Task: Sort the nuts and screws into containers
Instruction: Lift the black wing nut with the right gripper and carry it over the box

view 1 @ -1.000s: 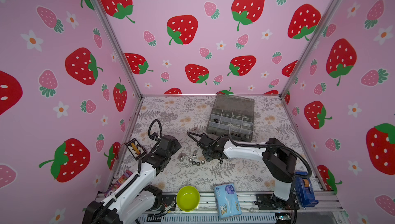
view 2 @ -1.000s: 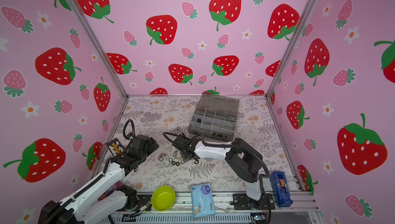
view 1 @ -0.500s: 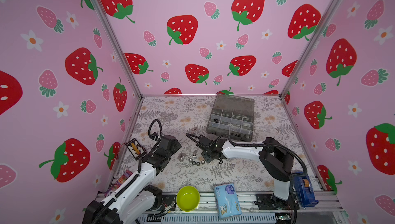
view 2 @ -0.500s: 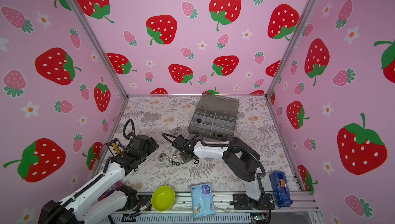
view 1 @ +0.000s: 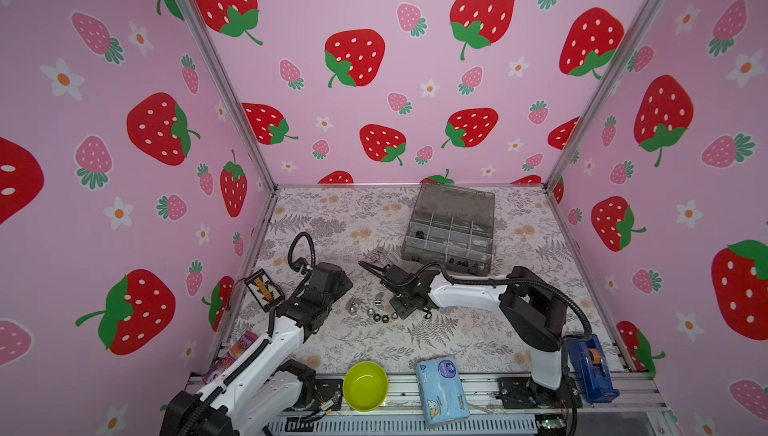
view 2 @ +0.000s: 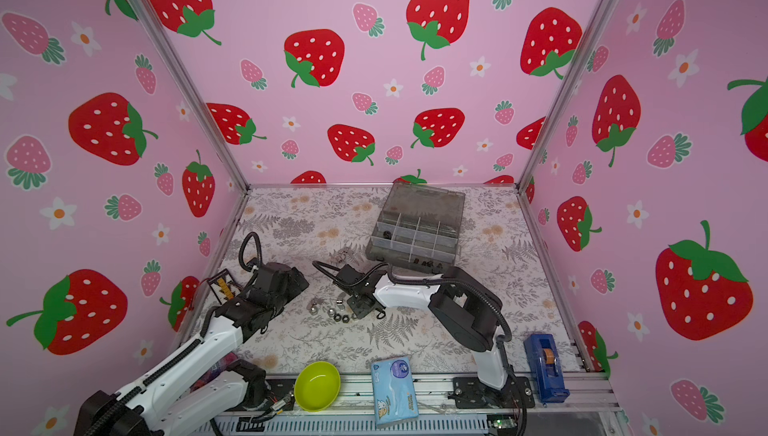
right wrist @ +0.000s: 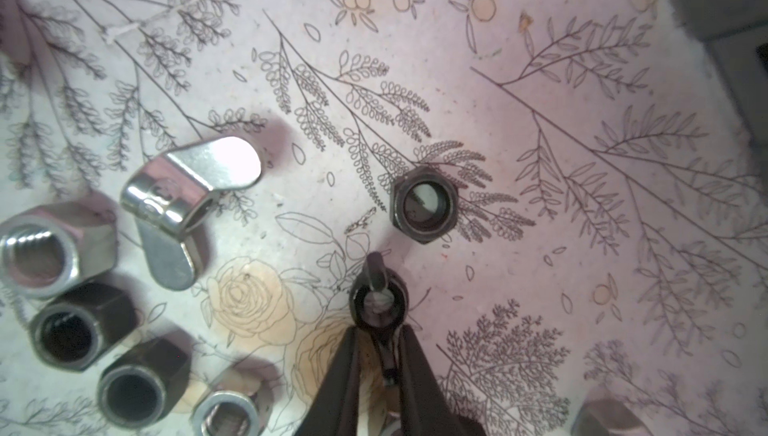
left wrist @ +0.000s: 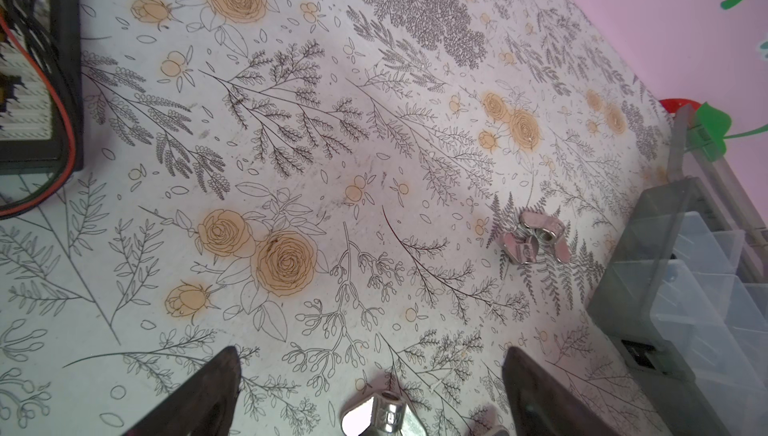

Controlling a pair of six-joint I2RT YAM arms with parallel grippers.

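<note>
The organizer box (view 1: 451, 226) is sitting at the table (view 1: 457, 342) rear; nuts (view 1: 376, 314) are lying before it, mid-table; the bowl (view 1: 365, 386) is resting at the front edge.

Floral-print table (view 1: 478, 342) carries the grey organizer box (view 1: 451, 226), two wing nuts (view 1: 377, 252) just left of the box, loose nuts (view 1: 376, 313) front-left of it, black wired board (view 1: 263, 289) far left.
</note>
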